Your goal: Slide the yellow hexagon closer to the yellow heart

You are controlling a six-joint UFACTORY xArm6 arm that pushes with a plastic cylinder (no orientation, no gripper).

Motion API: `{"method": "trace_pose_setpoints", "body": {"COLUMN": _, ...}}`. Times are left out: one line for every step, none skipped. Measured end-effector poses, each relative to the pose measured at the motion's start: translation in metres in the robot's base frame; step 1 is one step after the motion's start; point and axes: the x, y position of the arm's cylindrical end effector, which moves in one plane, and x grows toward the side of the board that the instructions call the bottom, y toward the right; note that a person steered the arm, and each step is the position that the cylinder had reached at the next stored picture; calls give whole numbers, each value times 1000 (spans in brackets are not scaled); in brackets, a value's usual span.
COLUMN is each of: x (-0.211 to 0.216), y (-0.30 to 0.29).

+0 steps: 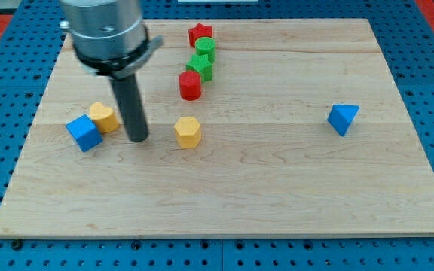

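Note:
The yellow hexagon (pixel 188 132) lies on the wooden board (pixel 277 188) left of centre. The yellow heart (pixel 105 117) lies farther toward the view's left, touching a blue cube (pixel 84 133). My tip (pixel 138 139) rests on the board between the two yellow blocks, a short way right of the heart and left of the hexagon, touching neither.
A red cylinder (pixel 190 85), a green star (pixel 200 66), a green cylinder (pixel 206 50) and a red star (pixel 200 34) form a line toward the view's top. A blue triangle (pixel 343 118) lies at the view's right.

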Motion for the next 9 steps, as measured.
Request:
{"method": "trace_pose_setpoints", "body": {"x": -14, "y": -30}}
{"method": "trace_pose_setpoints", "body": {"x": -31, "y": -53}}
{"method": "trace_pose_setpoints", "body": {"x": -47, "y": -83}}
{"method": "trace_pose_setpoints", "body": {"x": -54, "y": -55}}
{"method": "trace_pose_setpoints", "body": {"x": -37, "y": 5}}
{"method": "trace_pose_setpoints", "body": {"x": 11, "y": 8}}
{"method": "trace_pose_setpoints", "body": {"x": 23, "y": 66}}
{"method": "trace_pose_setpoints", "body": {"x": 24, "y": 136}}
{"method": "trace_pose_setpoints", "body": {"x": 9, "y": 163}}
